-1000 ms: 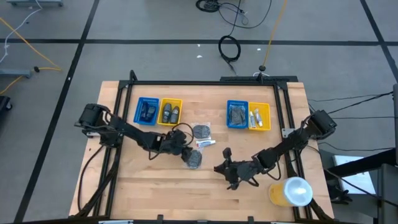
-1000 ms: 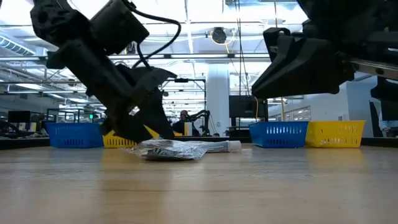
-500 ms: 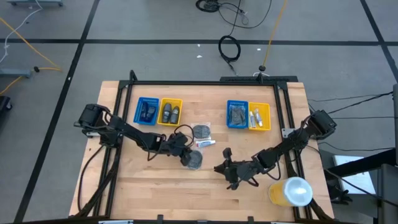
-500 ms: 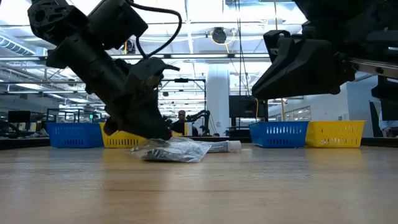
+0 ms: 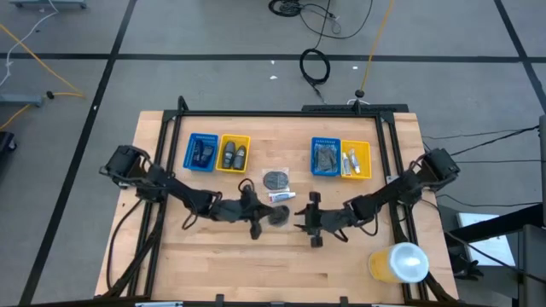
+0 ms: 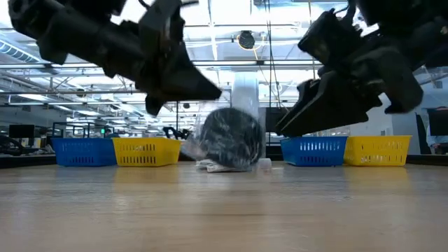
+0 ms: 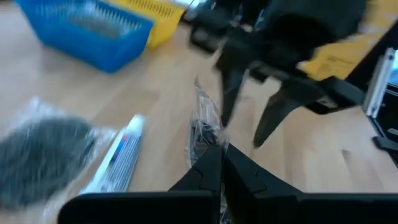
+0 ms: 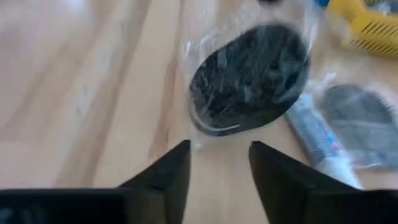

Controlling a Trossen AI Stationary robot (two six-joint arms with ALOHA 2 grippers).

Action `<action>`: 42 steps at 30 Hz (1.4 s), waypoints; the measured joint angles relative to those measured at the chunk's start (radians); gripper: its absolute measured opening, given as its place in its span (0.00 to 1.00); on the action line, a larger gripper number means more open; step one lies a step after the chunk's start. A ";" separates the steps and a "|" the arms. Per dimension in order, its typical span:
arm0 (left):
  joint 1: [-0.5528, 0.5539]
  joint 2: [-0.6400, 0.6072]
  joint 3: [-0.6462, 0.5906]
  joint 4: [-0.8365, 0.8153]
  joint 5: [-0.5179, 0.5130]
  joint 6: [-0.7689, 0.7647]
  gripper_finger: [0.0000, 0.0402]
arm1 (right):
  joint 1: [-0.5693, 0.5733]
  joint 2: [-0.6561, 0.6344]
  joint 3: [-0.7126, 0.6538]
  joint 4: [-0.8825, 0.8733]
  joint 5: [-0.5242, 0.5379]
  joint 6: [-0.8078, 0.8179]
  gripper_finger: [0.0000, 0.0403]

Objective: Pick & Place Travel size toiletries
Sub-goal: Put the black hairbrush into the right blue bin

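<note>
My left gripper (image 5: 258,215) is shut on a round grey clear-wrapped disc (image 5: 275,215), which shows big and face-on in the low view (image 6: 231,136). My right gripper (image 5: 310,220) stands open just right of it, its fingers pointing at the disc (image 8: 249,78) without touching. A second wrapped disc (image 5: 275,179) and a small white tube (image 5: 280,196) lie flat on the table just beyond. My left gripper pinches the disc's clear wrapper at its edge (image 7: 206,134) between its two shut fingers (image 7: 214,165). It comes from the table's left, slanting down. The disc (image 6: 231,136) stands on edge below the fingertips, lifted clear of the table.
A blue tray (image 5: 202,152) and a yellow tray (image 5: 233,154) stand at the far left, and another blue tray (image 5: 325,158) and yellow tray (image 5: 356,160) at the far right, each holding items. A big yellow cylinder with a white top (image 5: 399,262) stands near the right front corner.
My left gripper has shut on the wrapped disc, lifted it off the table and carried it a little toward the right; the disc has turned from flat to on edge. My right gripper has swung toward the disc and opened.
</note>
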State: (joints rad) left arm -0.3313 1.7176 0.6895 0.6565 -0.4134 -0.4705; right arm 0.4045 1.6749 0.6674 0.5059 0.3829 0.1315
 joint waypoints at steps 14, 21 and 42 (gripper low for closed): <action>-0.057 0.000 0.000 0.184 -0.045 0.202 0.01 | -0.127 0.000 -0.181 0.589 -0.232 0.142 0.51; -0.057 0.000 0.000 0.210 -0.086 0.232 0.03 | -0.164 0.000 -0.137 0.553 -0.304 0.138 0.46; 0.026 -0.002 0.000 -0.061 -0.086 0.011 0.15 | -0.210 -0.018 -0.124 0.294 -0.361 0.091 0.23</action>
State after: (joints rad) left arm -0.3049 1.7161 0.6899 0.5954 -0.4992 -0.4593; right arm 0.1947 1.6573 0.5434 0.7999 0.0215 0.2222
